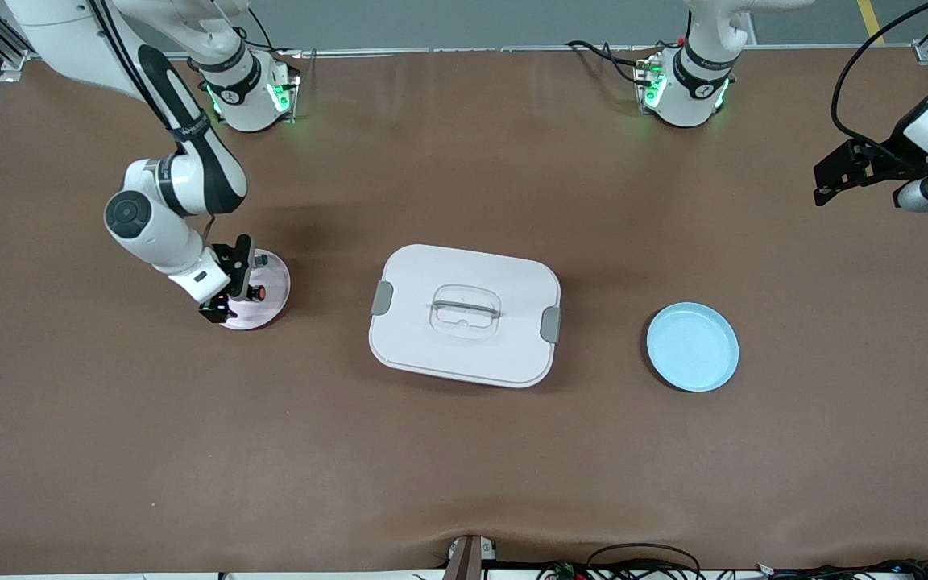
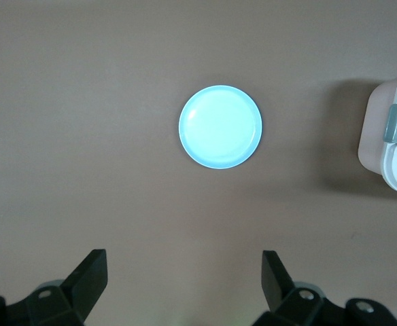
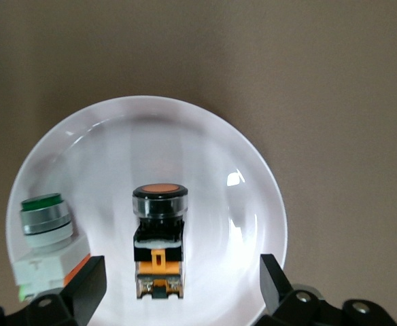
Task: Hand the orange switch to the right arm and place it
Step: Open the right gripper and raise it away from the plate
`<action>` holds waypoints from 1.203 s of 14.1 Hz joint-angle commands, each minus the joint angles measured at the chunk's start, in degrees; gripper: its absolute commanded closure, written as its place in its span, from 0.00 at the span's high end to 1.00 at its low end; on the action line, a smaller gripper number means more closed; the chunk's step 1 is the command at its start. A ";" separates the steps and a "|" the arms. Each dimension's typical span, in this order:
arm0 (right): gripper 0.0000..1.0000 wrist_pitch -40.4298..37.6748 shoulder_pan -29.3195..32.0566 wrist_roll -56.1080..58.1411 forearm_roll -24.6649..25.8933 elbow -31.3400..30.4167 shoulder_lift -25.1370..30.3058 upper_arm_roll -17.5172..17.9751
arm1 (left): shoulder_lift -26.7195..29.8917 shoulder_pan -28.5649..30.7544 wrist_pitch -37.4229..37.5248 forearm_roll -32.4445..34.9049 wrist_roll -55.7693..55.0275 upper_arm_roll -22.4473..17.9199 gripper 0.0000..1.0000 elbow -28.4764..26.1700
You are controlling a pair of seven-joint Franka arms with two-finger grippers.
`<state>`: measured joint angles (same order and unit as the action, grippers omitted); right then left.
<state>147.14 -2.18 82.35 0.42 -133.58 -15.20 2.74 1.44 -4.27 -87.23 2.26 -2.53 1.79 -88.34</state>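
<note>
Brown bench (image 1: 464, 467), lidded white box (image 1: 465, 314) at centre. Blue plate (image 1: 692, 346) toward left arm's end. Pale plate (image 1: 267, 306) toward right arm's end carries orange switch (image 3: 158, 239) beside green-capped switch (image 3: 45, 219). Right gripper (image 3: 178, 285) low over it, fingers spread wide, holding nothing. Left gripper (image 2: 185, 275) waits above blue plate, wide open, empty.

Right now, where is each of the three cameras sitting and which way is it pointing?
Front view: high across the table, facing both arm bases; shows the pink plate, lidded box and blue plate.
Left wrist view: on the left arm's wrist, looking down past the open left gripper at the blue plate.
Right wrist view: on the right arm's wrist, looking down past the open right gripper at the orange switch and green switch on the pink plate.
Front and left wrist views share the blue plate and box.
</note>
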 commanded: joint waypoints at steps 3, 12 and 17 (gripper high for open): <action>1.00 -32.02 0.59 -9.82 1.25 17.44 2.89 0.25 | 0.84 0.31 0.30 -0.32 0.77 -0.12 1.00 0.01; 1.00 -57.91 8.32 -36.99 1.25 43.04 5.44 0.16 | 1.11 0.31 1.09 -0.32 -0.28 -0.20 1.00 -0.07; 1.00 -66.87 8.68 -57.44 1.16 49.55 5.18 0.77 | 0.67 1.36 0.92 -0.58 -0.19 -0.29 1.00 -0.25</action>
<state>84.30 6.29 32.77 1.26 -87.12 -9.41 2.33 1.49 -3.86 -86.86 2.26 -2.60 1.53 -88.38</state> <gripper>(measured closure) 0.000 0.000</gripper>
